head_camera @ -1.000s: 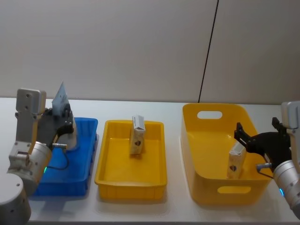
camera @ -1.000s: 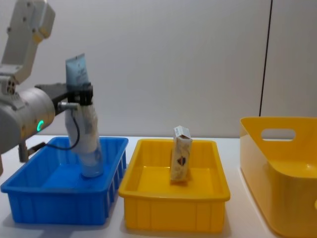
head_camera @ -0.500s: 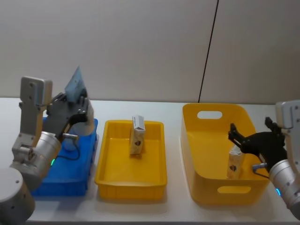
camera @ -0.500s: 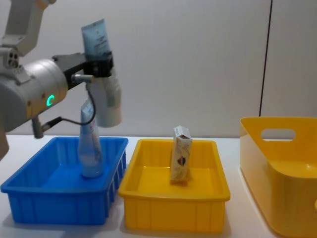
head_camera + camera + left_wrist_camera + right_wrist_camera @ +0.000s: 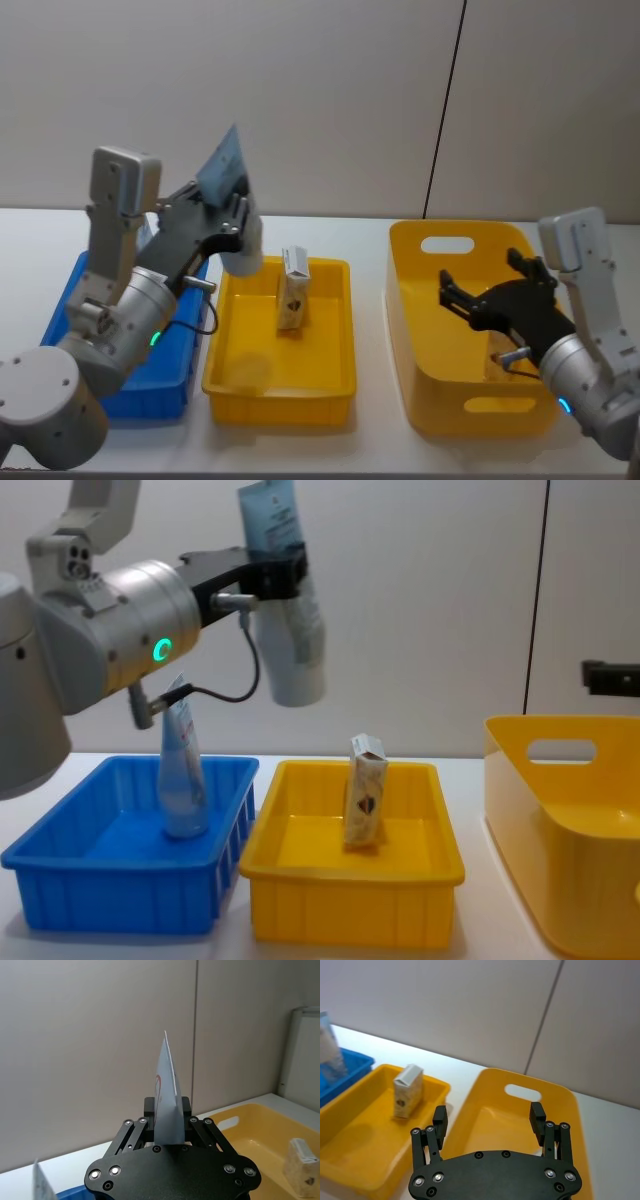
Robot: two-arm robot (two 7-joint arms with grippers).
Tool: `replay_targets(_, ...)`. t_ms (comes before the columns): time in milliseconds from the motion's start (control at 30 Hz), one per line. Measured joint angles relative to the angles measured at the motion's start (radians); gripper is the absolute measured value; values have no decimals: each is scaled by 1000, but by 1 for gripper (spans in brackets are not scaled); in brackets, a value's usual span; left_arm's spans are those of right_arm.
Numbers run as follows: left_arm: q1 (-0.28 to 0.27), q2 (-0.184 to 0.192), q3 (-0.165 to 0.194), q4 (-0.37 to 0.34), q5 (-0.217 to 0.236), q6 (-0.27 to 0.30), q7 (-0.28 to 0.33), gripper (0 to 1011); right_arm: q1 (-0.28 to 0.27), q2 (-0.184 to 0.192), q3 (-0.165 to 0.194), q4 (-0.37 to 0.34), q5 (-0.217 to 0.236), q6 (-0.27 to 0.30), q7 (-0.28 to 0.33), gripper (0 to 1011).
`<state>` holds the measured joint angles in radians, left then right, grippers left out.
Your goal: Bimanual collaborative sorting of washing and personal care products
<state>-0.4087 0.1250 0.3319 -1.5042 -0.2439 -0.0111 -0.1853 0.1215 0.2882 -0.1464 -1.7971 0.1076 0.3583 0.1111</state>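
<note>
The left gripper (image 5: 278,577) is clamping the tube (image 5: 290,650), likely soft and light, below its crimped end, above the yellow tray's (image 5: 352,872) left end; the right gripper (image 5: 490,1111) is hovering open, well right of it.

This looks like a robotics lab or test cell: a plain white table (image 5: 470,780) against a bare grey panelled wall (image 5: 430,600) with a dark vertical seam (image 5: 537,590), bearing a tidy row of a blue bin (image 5: 110,900), a yellow tray (image 5: 350,915) and a deep yellow bin (image 5: 570,880).

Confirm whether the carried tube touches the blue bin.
No, the left gripper holds the tube in the air, well clear of the blue bin.
</note>
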Motion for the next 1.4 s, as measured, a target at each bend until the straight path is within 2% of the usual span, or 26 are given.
replay_targets(367,-4,-15,32,-14,-2,-3,-49,254,56,26,-56,36,19,-6,117,1002)
replay_targets(867,-9,-21,73,-26,-9,-5,-95,254,163,63,-154,93,34,-16,274,1002)
replay_targets(1400,-11,-22,89,-31,-12,-4,-111,254,273,83,-226,161,34,-39,373,1002)
